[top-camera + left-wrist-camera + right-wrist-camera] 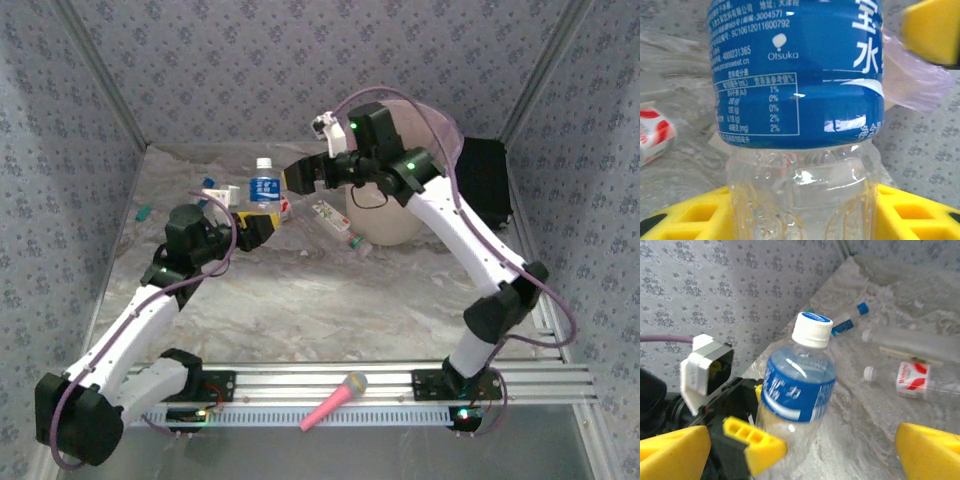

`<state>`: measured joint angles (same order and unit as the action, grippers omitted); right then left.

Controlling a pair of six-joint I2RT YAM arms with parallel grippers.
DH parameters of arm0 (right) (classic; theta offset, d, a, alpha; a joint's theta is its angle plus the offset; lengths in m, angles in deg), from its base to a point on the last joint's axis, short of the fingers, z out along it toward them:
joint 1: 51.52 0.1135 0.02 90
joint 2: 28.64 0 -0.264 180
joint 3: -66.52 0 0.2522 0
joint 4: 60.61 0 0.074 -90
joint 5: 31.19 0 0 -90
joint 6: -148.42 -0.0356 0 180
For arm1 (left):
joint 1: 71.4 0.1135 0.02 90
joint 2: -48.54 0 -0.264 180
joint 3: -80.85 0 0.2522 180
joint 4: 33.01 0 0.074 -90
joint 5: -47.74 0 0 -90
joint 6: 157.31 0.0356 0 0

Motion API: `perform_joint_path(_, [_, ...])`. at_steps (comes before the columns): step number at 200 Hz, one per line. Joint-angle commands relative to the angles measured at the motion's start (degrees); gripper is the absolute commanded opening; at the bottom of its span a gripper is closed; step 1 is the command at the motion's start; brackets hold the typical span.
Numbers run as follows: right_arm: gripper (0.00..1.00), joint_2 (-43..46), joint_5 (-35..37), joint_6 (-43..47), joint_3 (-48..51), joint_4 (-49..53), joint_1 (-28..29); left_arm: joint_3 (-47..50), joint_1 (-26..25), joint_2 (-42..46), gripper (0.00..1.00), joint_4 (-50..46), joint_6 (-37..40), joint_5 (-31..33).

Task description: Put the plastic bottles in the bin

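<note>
Top external view: transfer step. Left pincer (262,220) clamps one blue-labelled bottle (263,187) upright above the desk (330,300), left of the bin (395,228). Right pincer (298,178) gapes wide beside it, empty. Next, I judge: handover, or carry over the rim. Right wrist count: one held, three lying bottles (920,380).
</note>
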<state>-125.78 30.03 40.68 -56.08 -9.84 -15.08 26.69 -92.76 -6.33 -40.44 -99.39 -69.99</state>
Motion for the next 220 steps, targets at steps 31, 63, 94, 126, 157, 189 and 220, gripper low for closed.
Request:
perform_joint_path(31, [0.99,-5.5,-5.6,-5.2,-2.7,-3.5,1.7,0.3,-1.9,-2.1,0.06,11.2,-1.2,-3.5])
perform_joint_path(63, [0.98,-7.5,-8.2,-7.0,-2.2,-5.7,2.1,-0.4,-2.6,-3.8,0.03,12.0,-0.6,-4.3])
perform_joint_path(94, [0.88,-8.5,-9.4,-8.0,-2.6,-6.8,2.1,-1.0,-3.0,-4.3,0.00,11.6,0.1,-4.8])
perform_joint_path(126, [0.79,-9.6,-9.7,-8.7,-3.3,-6.7,1.6,-1.1,-3.2,-4.1,0.00,12.2,0.3,-5.2])
perform_joint_path(157, [0.65,-9.9,-9.9,-8.8,-3.4,-7.3,1.6,-2.1,-3.5,-4.4,0.00,10.1,1.3,-5.2])
perform_joint_path(189, [0.57,-9.6,-9.4,-7.9,-4.2,-6.6,1.3,-2.8,-3.5,-4.1,0.21,8.2,1.8,-4.5])
perform_joint_path(220, [0.55,-9.9,-9.0,-5.8,-7.9,-4.2,0.6,-3.5,-3.5,-2.5,0.89,4.7,3.0,-2.6])
